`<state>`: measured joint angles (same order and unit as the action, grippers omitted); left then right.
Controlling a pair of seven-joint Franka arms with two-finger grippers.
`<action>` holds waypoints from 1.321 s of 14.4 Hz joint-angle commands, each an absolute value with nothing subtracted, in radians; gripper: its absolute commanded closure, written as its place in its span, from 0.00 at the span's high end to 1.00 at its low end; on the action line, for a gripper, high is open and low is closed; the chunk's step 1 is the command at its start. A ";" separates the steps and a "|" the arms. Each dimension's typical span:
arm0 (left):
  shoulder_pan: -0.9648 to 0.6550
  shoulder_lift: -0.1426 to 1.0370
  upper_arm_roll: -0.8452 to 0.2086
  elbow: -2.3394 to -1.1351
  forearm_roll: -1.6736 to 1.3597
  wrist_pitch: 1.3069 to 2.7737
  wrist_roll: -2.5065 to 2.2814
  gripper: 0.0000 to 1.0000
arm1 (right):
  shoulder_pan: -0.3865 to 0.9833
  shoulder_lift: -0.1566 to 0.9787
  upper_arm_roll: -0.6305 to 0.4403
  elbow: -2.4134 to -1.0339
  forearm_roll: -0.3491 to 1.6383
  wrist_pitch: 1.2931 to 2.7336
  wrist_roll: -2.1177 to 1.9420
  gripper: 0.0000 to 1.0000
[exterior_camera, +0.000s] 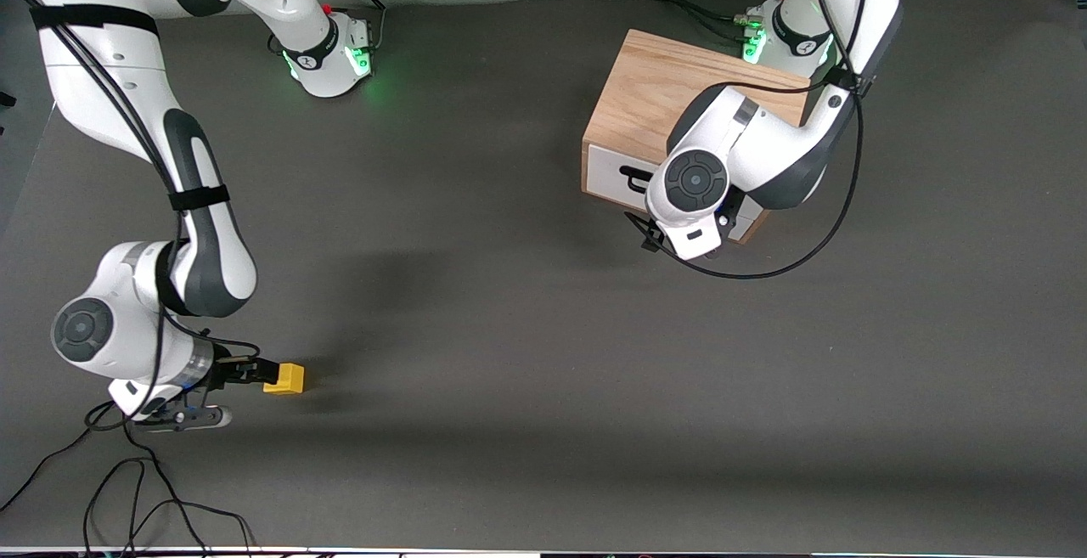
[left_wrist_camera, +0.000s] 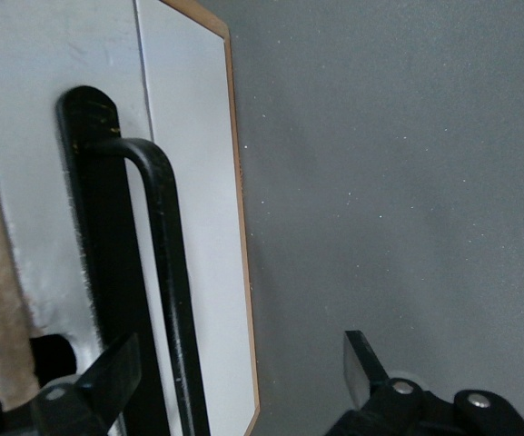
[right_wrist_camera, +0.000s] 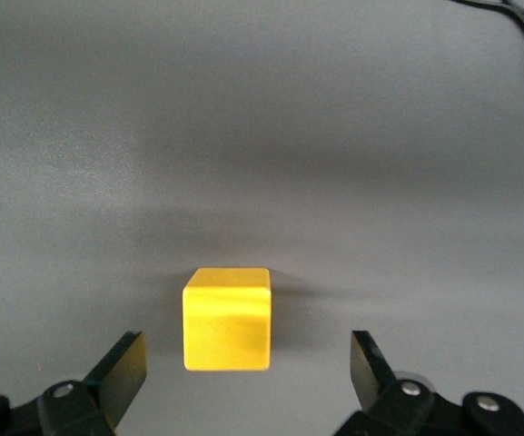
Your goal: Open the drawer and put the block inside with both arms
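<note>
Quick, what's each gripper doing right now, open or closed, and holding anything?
Left gripper: open at the drawer front, handle between its fingers, not gripped.
Right gripper: open, fingers still above the block, not holding it.

Small bright yellow cube (right_wrist_camera: 226, 318) on plain dark grey matte table surface (exterior_camera: 526, 354). Light-wood grained box cabinet (exterior_camera: 654, 91); white flat drawer front panel (left_wrist_camera: 189, 227), thin tan edge; black wire handle (left_wrist_camera: 166, 272). White jointed arms, dark grey joints, green-lit bases. Black cables.
</note>
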<state>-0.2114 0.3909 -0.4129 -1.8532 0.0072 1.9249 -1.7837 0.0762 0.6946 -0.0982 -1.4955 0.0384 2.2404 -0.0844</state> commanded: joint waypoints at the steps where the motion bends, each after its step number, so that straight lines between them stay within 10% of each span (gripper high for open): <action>1: -0.221 0.397 -0.410 -1.864 0.014 1.953 -1.804 1.00 | 0.084 0.719 -0.101 -1.485 0.043 2.276 -0.106 1.00; 14: -0.218 0.449 -0.410 -1.790 0.038 1.954 -1.804 1.00 | 0.086 0.775 -0.092 -1.560 0.094 2.404 -0.106 0.99; 19: -0.219 0.474 -0.410 -1.755 0.074 1.956 -1.813 1.00 | 0.083 0.773 -0.092 -1.566 0.094 2.404 -0.106 0.51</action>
